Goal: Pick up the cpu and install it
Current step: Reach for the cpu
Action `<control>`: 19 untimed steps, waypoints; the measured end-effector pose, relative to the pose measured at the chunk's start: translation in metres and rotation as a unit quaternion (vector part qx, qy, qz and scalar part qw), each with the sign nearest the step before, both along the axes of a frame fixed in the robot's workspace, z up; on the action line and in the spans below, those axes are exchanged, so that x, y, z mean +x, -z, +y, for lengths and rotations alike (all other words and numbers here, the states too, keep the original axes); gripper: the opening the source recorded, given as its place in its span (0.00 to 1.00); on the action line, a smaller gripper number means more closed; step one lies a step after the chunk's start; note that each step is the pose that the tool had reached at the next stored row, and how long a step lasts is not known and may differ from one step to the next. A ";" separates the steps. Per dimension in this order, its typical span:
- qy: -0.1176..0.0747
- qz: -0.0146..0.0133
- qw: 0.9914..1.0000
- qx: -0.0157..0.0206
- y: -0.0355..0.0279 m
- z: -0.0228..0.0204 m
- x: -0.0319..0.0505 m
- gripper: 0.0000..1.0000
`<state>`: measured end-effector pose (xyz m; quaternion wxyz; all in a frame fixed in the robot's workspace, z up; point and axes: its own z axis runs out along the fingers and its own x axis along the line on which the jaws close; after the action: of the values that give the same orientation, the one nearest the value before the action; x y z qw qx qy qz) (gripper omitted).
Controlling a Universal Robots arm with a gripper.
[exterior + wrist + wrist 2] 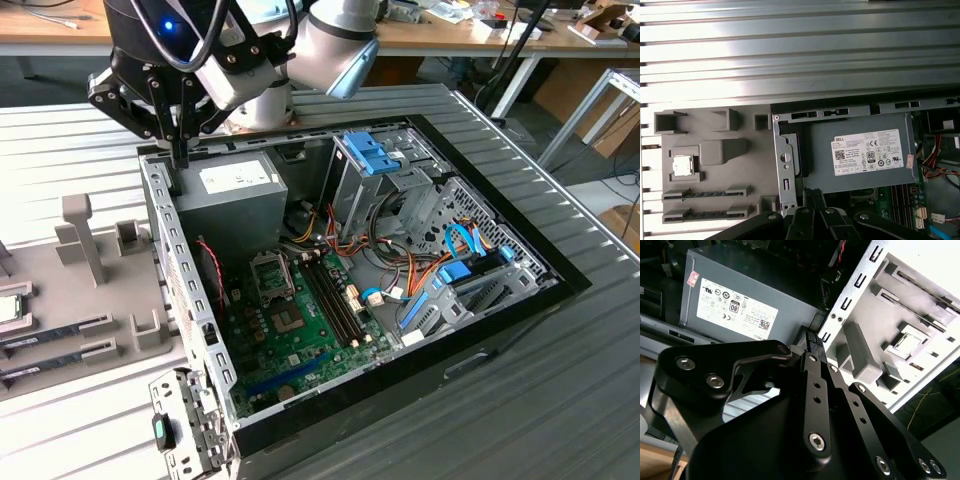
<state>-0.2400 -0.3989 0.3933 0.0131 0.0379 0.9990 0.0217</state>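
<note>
Our gripper (182,160) hangs fingers-down just above the thin metal side wall (165,215) of the open computer case. The grey power supply (860,155) sits directly beside and below its tips. Both fingers are pressed together, or very nearly so, and we see nothing between them, so it carries no load.

We judge the first risk to be that wall. The fingertips sit close over its sheet-metal edge. A sideways sweep made without enough height could catch the lip or the supply's corner and jolt the arm.

A second risk lies at the chip itself. Fingers this close together cannot straddle it, and coming down on it like that would press on its metal top or skid it out of its seat. A raised block (722,150) stands just beside the chip, and a skewed approach could knock a finger against it. A chip gripped crooked would also meet the green board (300,335) at an angle, which we think could harm its contacts.

We see the cpu (682,166) untouched. It lies flat in a square recess of the grey holder tray (752,165), outside the case. That puts it across the wall from the power supply, well apart from the gripper and lower than its tips. In the exterior view it lies toward the exterior view's left of the gripper. Memory sticks (705,194) rest in slots just beside it.
</note>
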 end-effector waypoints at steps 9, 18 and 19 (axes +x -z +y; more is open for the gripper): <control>0.000 0.000 1.000 0.000 0.0000 0.0000 -0.0013 0.11; 0.000 0.000 1.000 0.000 0.0000 0.0000 -0.0039 0.11; 0.000 0.000 1.000 0.000 0.0000 0.0000 -0.0043 0.11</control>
<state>-0.2443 -0.3989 0.3933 0.0131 0.0379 0.9990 0.0216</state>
